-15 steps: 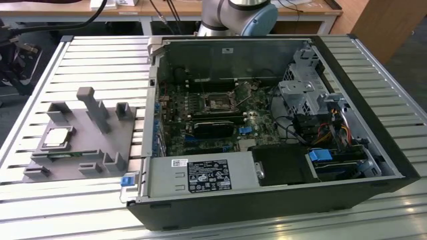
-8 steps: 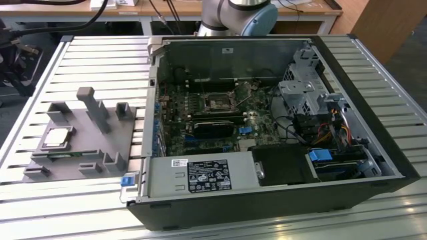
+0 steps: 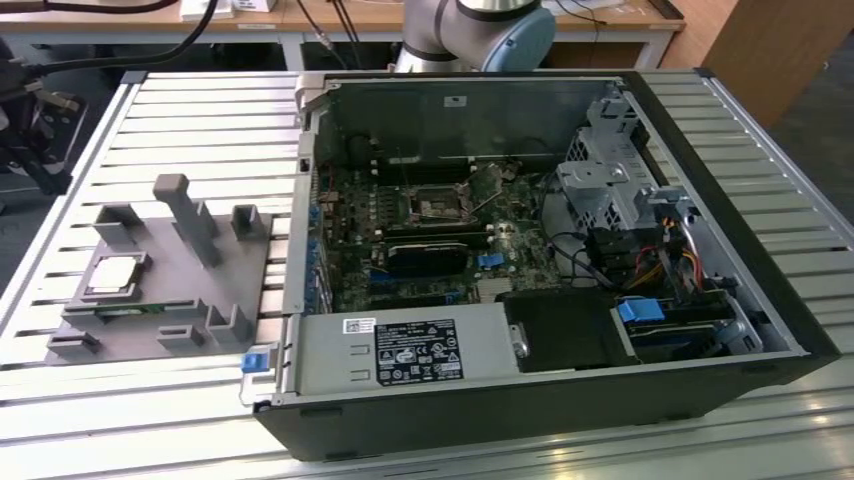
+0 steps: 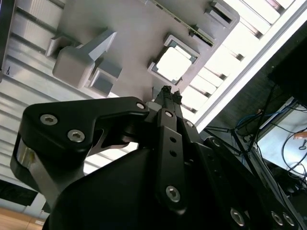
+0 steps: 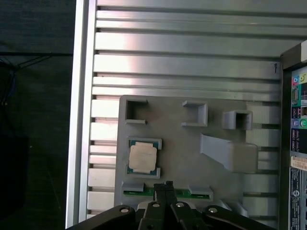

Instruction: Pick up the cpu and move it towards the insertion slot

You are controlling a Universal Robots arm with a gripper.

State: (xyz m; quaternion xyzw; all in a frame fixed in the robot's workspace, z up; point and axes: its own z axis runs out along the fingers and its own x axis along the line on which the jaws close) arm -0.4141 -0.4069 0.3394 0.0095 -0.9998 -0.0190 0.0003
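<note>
One cpu lies flat, silver top up, in a square holder on a grey plate. The plate rests on the slatted metal surface, at the exterior view's left of an open computer case. Grey blocks and posts stand on the plate around the chip.

The slot is a small dark square framed in silvery metal. It sits on the green board inside the case, well apart from the cpu, and nothing is in it.

In the first wrist view the fingers are pressed together with nothing between them. Their tips show over a green strip at the plate's edge, near the cpu but not touching it.

The second wrist view shows the same closed fingers pointing toward the cpu, which gleams bright in its holder with a clear gap between the two. The tips hang well above the plate.

The arm shows at the far side of the case in the exterior view.
</note>
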